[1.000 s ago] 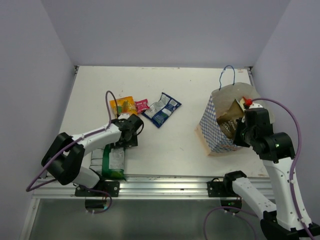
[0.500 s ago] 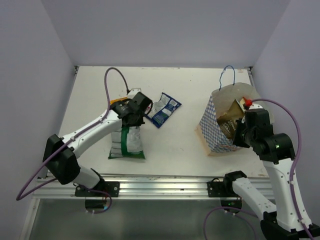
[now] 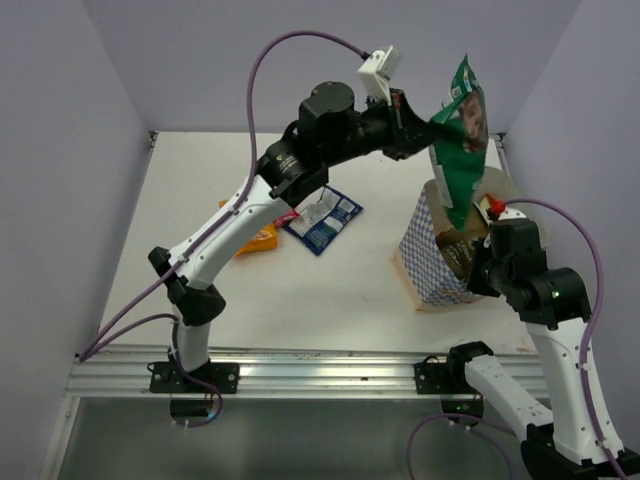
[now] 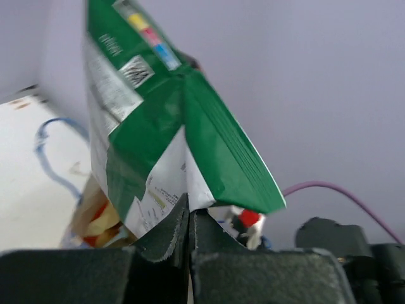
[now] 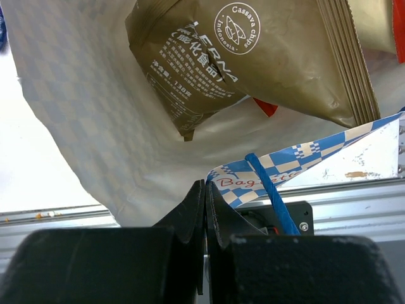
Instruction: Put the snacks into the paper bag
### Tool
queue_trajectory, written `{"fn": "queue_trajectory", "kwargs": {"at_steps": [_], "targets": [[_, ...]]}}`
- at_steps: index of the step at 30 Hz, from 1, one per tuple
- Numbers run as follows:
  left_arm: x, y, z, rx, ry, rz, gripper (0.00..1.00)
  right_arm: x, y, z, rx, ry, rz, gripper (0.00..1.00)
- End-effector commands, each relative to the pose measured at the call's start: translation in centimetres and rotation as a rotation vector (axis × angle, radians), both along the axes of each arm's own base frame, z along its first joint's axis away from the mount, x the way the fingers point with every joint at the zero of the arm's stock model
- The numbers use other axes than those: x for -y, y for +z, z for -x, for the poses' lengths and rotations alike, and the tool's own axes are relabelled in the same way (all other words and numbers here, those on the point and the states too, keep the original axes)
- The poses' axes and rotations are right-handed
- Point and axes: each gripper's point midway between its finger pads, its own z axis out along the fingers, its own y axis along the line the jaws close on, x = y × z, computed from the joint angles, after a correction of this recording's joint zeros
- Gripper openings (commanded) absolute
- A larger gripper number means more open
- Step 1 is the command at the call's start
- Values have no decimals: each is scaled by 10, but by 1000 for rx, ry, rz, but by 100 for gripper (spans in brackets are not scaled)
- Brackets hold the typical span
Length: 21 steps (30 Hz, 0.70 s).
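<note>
My left gripper [image 3: 418, 124] is raised high and shut on the side edge of the large green-white snack packet [image 3: 461, 135], which hangs over the open mouth of the paper bag [image 3: 428, 262]. In the left wrist view the closed jaws [image 4: 188, 214] pinch the packet's [image 4: 158, 120] white seam. My right gripper [image 5: 205, 187] is shut on the bag's checkered rim [image 5: 278, 168], holding the bag open. A brown packet [image 5: 253, 57] lies inside, with a red-orange edge [image 5: 268, 108] behind it. An orange packet [image 3: 262, 238] and a blue-white packet [image 3: 322, 220] lie on the table.
The bag's blue cord handle [image 3: 456, 148] stands up at its far side, and another cord [image 5: 271, 193] runs beside my right fingers. The white enclosure walls close in left, right and back. An aluminium rail [image 3: 330, 372] runs along the near table edge.
My left gripper closed on the green-white packet at the near left of the table and carried it up and right to above the bag. The right arm has not moved.
</note>
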Motion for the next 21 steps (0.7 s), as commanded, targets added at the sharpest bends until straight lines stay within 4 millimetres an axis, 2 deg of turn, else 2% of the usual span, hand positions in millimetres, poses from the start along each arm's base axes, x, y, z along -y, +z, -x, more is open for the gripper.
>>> {"fn": "queue_trajectory", "kwargs": {"at_steps": [1, 2, 4, 7, 8, 10, 11, 13, 16, 17, 19, 21], "targets": [[28, 77, 44, 186, -304, 328, 0, 3, 4, 8, -2, -4, 9, 0], [35, 83, 44, 197, -325, 389, 0, 4, 4, 10, -2, -6, 8, 0], [46, 77, 39, 182, -346, 412, 0, 4, 5, 12, -4, -10, 8, 0], [69, 46, 29, 135, -376, 387, 0, 6, 7, 15, 0, -19, 11, 0], [78, 22, 25, 136, -361, 327, 0, 7, 7, 16, 2, -19, 11, 0], [86, -3, 21, 159, -313, 249, 0, 8, 8, 17, 8, -29, 13, 0], [90, -25, 24, 173, -303, 199, 0, 8, 8, 18, 9, -27, 9, 0], [93, -45, 17, 189, -261, 154, 0, 8, 6, 20, 1, -26, 8, 0], [98, -65, 12, 186, -239, 65, 0, 7, 6, 20, -2, -28, 4, 0], [102, -80, 12, 179, -246, -10, 0, 7, 6, 20, -2, -26, 5, 0], [103, -95, 16, 196, -267, -76, 0, 7, 8, 19, 0, -28, 8, 0], [104, -116, 31, 179, -307, -148, 3, 7, 8, 18, 0, -26, 8, 0]]}}
